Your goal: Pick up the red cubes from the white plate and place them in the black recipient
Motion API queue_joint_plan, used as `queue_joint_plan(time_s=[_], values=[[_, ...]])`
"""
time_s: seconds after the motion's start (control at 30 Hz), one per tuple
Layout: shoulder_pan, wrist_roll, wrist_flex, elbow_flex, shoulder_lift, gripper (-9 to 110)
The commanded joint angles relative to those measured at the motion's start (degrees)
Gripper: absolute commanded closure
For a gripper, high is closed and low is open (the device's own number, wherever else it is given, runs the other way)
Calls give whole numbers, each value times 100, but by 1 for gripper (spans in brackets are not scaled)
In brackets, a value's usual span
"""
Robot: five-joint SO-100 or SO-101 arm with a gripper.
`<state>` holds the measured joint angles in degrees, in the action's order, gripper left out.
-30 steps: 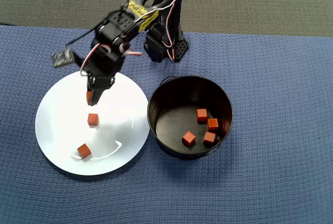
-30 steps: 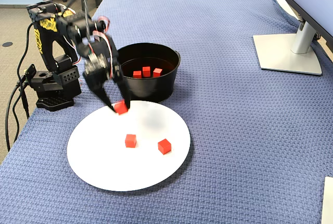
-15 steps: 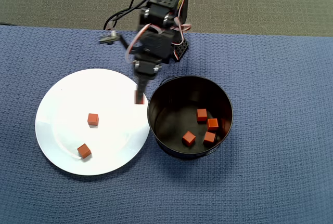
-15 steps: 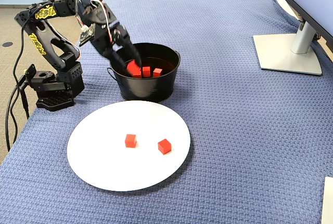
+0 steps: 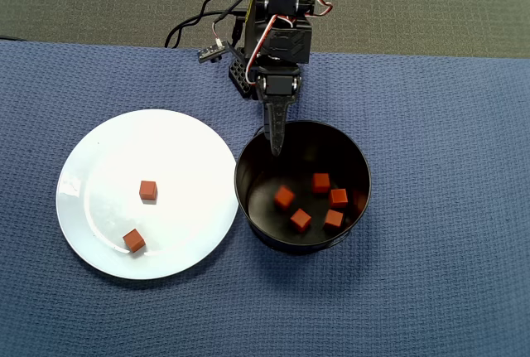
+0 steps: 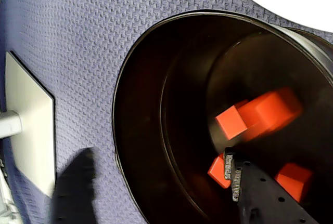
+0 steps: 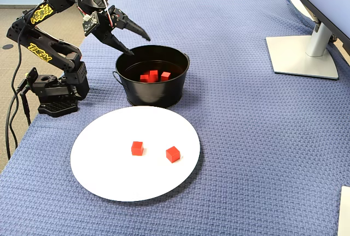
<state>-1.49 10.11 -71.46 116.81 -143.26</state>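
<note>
Two red cubes (image 5: 148, 190) (image 5: 133, 240) lie on the white plate (image 5: 166, 146), seen in the fixed view as cubes (image 7: 137, 148) (image 7: 173, 154) on the plate (image 7: 120, 181). Several more red cubes (image 5: 301, 220) (image 7: 153, 75) (image 6: 231, 121) lie in the black recipient (image 5: 242, 195) (image 7: 156, 95) (image 6: 140, 130); one (image 6: 273, 109) is blurred. My gripper (image 5: 276, 143) (image 7: 139, 45) (image 6: 156, 180) hangs open and empty above the tin's far rim, its fingers spread wide.
The arm's base (image 7: 54, 96) stands left of the tin on the blue cloth. A monitor stand (image 7: 301, 55) (image 6: 28, 125) sits at the far right. A white object (image 7: 344, 214) pokes in at the bottom right corner.
My gripper carried a red cube from the plate over to the tin and opened. The cube now lies inside the tin, and two stay on the plate.
</note>
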Motion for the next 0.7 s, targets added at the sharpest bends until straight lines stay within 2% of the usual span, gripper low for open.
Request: queue_joint_plan(time_s=[0.0,0.2,0.37,0.67], values=[[237,431,149,-53,97,71],[1230,1195,492,-299,747,74],[2522,1327,1371,-352,1687,78],[3700,1652,1740,-1178,3973,79]])
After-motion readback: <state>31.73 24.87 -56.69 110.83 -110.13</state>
